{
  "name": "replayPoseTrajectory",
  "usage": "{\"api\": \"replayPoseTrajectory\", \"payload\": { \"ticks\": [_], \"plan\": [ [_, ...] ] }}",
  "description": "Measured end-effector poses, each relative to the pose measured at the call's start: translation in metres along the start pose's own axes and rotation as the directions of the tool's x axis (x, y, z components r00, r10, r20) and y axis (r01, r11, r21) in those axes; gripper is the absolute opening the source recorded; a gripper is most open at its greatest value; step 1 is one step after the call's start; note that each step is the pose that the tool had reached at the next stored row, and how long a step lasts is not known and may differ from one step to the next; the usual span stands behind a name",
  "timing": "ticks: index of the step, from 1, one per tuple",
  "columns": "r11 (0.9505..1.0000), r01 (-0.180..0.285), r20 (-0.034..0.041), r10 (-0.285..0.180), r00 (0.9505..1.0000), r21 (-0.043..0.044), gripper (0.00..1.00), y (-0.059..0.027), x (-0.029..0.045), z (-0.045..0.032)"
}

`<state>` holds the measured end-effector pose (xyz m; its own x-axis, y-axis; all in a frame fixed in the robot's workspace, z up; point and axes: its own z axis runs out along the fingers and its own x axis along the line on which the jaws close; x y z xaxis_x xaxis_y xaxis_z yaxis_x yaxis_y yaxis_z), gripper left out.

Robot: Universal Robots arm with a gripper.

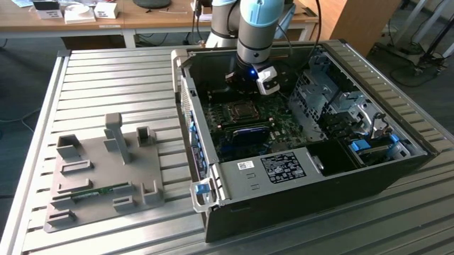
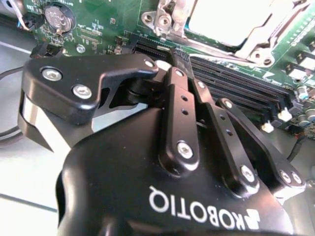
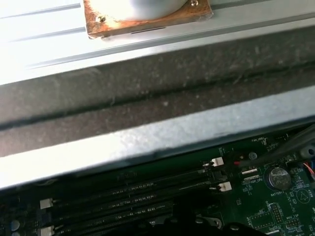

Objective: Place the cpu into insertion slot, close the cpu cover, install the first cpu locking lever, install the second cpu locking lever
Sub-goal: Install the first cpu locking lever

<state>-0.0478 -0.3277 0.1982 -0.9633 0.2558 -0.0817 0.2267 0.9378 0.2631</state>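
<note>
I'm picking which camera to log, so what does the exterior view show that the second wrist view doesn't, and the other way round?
Exterior view alone: the whole open computer case on the slatted table, a grey fixture plate toward the exterior view's left, the arm reaching down into the case, and a wooden desk behind.

Second wrist view alone: the gripper body close up, with a coin battery on the board.

Both: the green circuit board, the long black memory slots, and the silvery cpu cover.
</note>
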Motion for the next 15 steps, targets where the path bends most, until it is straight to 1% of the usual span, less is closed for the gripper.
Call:
{"api": "replayPoseTrajectory", "payload": {
  "ticks": [11,15],
  "plan": [
    [0.9998,-0.018,0.0051,0.018,0.9998,0.0013,0.11,0.0018,0.0002,-0.0021],
    [0.9996,-0.027,0.0068,0.027,0.9996,0.0001,0.11,0.0022,0.0012,-0.0021]
  ]
}}
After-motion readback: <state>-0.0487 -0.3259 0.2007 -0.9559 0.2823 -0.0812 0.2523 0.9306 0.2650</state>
